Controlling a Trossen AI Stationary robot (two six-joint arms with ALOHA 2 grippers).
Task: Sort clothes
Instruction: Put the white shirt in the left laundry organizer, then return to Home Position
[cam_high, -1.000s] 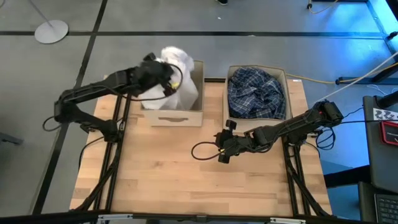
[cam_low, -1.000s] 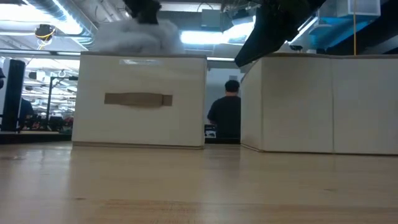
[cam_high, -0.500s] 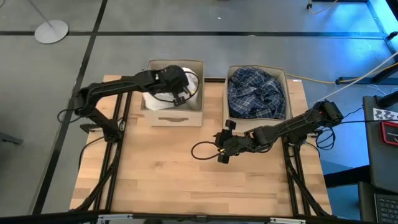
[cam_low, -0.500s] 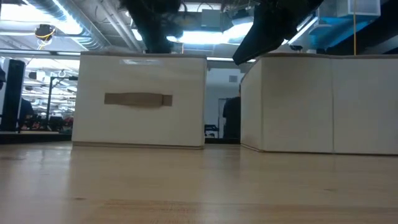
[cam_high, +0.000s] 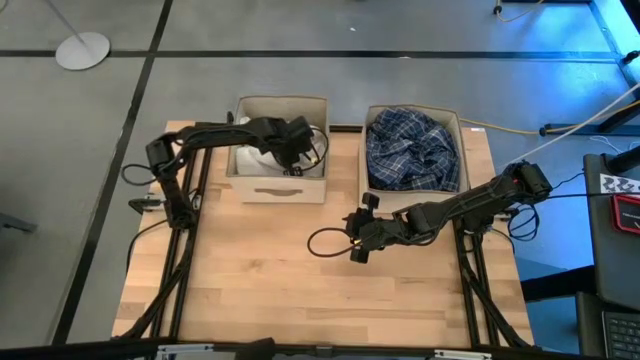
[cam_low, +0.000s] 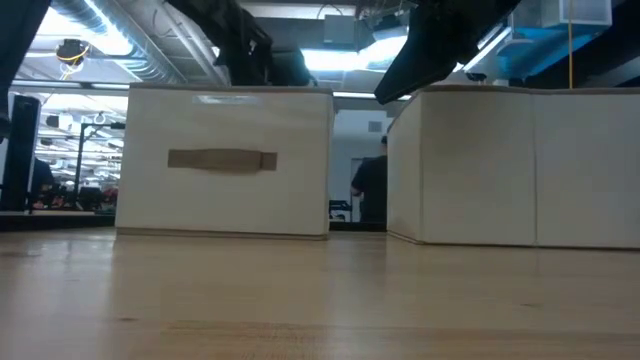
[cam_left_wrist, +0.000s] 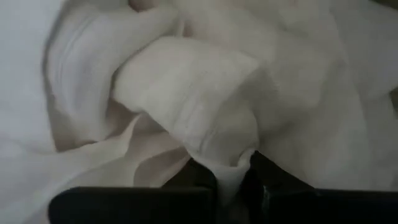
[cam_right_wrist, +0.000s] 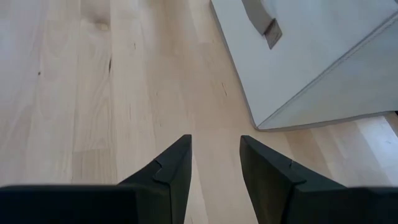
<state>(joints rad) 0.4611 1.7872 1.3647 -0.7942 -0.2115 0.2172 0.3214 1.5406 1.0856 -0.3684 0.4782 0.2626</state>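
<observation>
No brand, label or writing can be read on any of the things here. The left gripper (cam_high: 296, 140) is down inside the left box (cam_high: 277, 186), its fingers (cam_left_wrist: 199, 177) pinched on a fold of the white shirt (cam_left_wrist: 205, 93), which lies bunched all around and ahead of them in the box. A second ago that shirt was held high above the box rim and spilling over its edge; half a second ago it was partly lowered; now it sits wholly inside, with the arm reaching in over the top. The right gripper (cam_high: 358, 240) has not moved across the three moments: it hangs over the bare table (cam_high: 260, 280) in front of the two boxes, its fingers (cam_right_wrist: 171, 171) parted with nothing between them, and the front corner of the left box lies just ahead of it. The plaid shirt (cam_high: 410, 148) fills the right box, well beyond the gripper. Counted: two boxes, two arms, one white shirt, one plaid shirt. In the low view a person (cam_low: 372, 190) stands in the gap between the boxes, far behind the table.
</observation>
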